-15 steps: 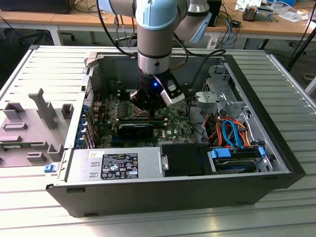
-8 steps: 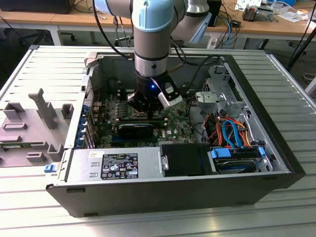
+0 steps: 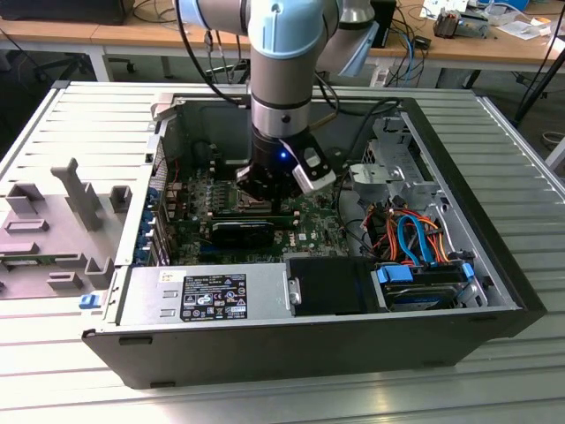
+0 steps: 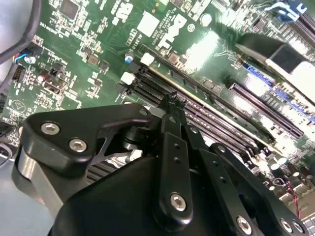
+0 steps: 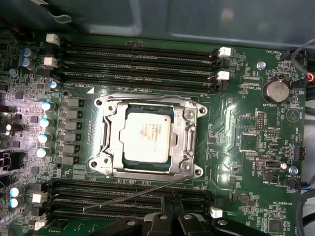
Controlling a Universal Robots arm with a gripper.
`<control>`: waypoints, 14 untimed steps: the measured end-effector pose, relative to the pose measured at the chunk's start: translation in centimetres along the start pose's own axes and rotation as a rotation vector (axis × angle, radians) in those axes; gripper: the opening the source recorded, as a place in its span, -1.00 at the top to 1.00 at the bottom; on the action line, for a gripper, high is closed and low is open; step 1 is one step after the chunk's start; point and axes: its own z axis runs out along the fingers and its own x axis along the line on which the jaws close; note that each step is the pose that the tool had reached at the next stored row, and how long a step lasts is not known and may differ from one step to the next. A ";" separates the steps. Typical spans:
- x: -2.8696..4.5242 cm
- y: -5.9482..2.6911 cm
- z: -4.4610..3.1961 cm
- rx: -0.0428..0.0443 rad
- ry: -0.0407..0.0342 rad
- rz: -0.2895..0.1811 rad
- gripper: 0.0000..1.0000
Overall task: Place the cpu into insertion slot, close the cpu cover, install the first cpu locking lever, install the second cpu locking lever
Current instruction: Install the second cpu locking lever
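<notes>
1. Black gripper hangs low over the motherboard, fingers pinched together, gripping nothing.
2. Just beyond its tips, the cpu lies in the insertion slot, with the cpu cover down around it.

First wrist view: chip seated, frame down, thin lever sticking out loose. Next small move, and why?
Probably press the thin silvery wire lever down toward its hook. The silver-grey square cpu sits in the socket, the silvery metal frame cover lies flat over it, the lever slants free across the black slots, and the black pincer, tips together, is right beside it.
</notes>
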 end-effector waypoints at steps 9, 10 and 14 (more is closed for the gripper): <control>0.56 0.48 0.04 0.0001 -0.0003 0.000 0.79; 1.06 0.52 0.04 -0.0001 -0.0009 0.000 0.79; 1.44 0.54 0.09 0.0001 -0.0010 -0.001 0.79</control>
